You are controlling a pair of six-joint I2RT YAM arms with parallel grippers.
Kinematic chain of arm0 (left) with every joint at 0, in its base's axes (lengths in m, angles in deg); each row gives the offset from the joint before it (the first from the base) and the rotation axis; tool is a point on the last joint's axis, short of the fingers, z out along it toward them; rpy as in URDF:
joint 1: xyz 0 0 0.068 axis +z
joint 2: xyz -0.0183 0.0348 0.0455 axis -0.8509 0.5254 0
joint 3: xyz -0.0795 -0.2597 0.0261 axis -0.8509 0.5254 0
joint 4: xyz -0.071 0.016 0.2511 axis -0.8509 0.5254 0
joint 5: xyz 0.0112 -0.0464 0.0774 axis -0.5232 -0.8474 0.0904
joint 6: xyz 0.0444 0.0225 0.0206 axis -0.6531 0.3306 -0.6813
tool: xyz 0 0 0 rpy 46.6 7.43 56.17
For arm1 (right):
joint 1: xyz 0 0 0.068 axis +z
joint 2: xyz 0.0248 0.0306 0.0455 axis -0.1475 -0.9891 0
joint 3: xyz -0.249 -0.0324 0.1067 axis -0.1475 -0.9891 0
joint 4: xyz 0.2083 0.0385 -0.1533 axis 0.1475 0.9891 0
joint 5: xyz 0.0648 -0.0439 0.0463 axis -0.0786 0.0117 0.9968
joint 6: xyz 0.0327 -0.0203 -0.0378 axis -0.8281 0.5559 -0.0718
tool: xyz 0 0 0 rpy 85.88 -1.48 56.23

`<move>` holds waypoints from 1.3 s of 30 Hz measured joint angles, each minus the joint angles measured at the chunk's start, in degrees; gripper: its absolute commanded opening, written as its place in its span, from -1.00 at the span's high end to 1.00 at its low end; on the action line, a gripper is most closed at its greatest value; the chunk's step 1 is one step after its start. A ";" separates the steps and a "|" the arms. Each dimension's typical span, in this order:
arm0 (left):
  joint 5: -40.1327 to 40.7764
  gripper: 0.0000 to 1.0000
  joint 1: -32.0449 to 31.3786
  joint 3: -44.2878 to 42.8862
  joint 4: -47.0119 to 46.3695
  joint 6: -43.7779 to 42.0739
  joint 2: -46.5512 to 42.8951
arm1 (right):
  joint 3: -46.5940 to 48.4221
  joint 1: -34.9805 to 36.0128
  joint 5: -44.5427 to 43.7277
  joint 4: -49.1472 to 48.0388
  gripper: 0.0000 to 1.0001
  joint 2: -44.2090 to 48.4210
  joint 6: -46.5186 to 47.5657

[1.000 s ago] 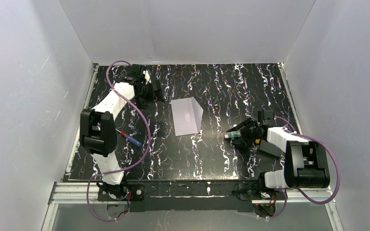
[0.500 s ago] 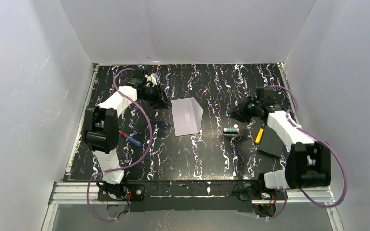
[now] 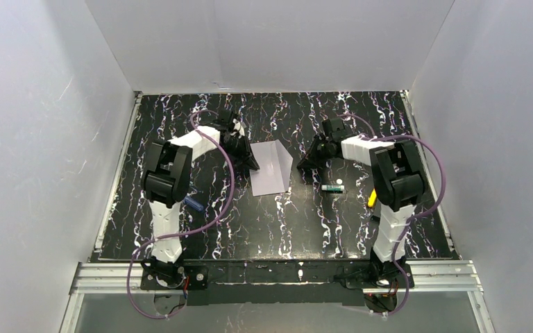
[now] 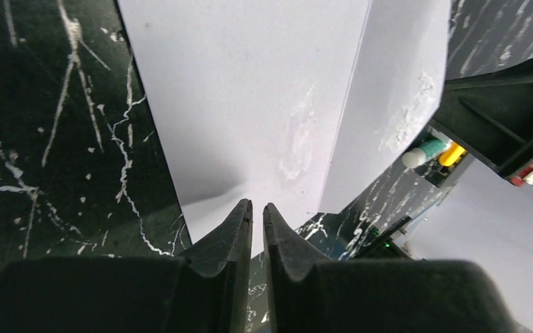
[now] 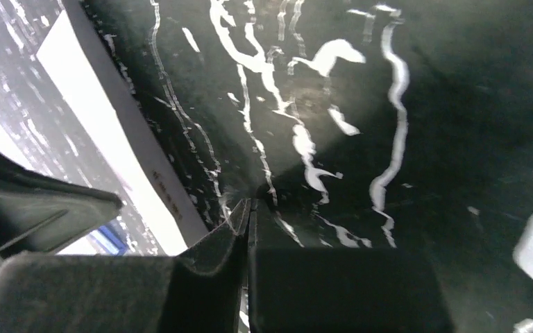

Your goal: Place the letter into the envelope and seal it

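Note:
The pale lavender envelope (image 3: 269, 170) lies flat on the black marbled mat, its flap (image 4: 388, 97) folded along a crease on its right side. My left gripper (image 3: 253, 165) is at the envelope's left edge. In the left wrist view its jaws (image 4: 257, 206) stand shut but for a thin slit, tips over the envelope (image 4: 250, 90), with nothing pinched between them. My right gripper (image 3: 304, 164) sits just right of the envelope, shut, tips (image 5: 248, 202) down at the mat, the envelope (image 5: 104, 132) off to its left. The letter is out of view.
A green-and-white tube (image 3: 332, 188) and a yellow-handled tool (image 3: 373, 198) lie right of the envelope. A blue-handled screwdriver (image 3: 194, 203) lies by the left arm. White walls enclose the mat on three sides.
Both arms swung inward from the mat's sides to the envelope's two edges. Both grippers went from open to shut. The right gripper left the tube behind.

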 measured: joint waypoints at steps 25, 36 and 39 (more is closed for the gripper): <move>6.12 0.97 -2.71 -10.54 12.52 -4.20 7.45 | 16.26 13.16 0.22 0.24 0.90 -10.47 9.38; 5.31 0.99 -2.60 -10.67 12.74 -4.15 7.78 | 21.33 21.14 -19.12 7.23 0.73 -11.43 18.97; 4.92 1.00 -2.43 -10.78 12.76 -3.96 7.93 | 21.20 23.87 -25.51 7.48 0.58 -11.19 21.77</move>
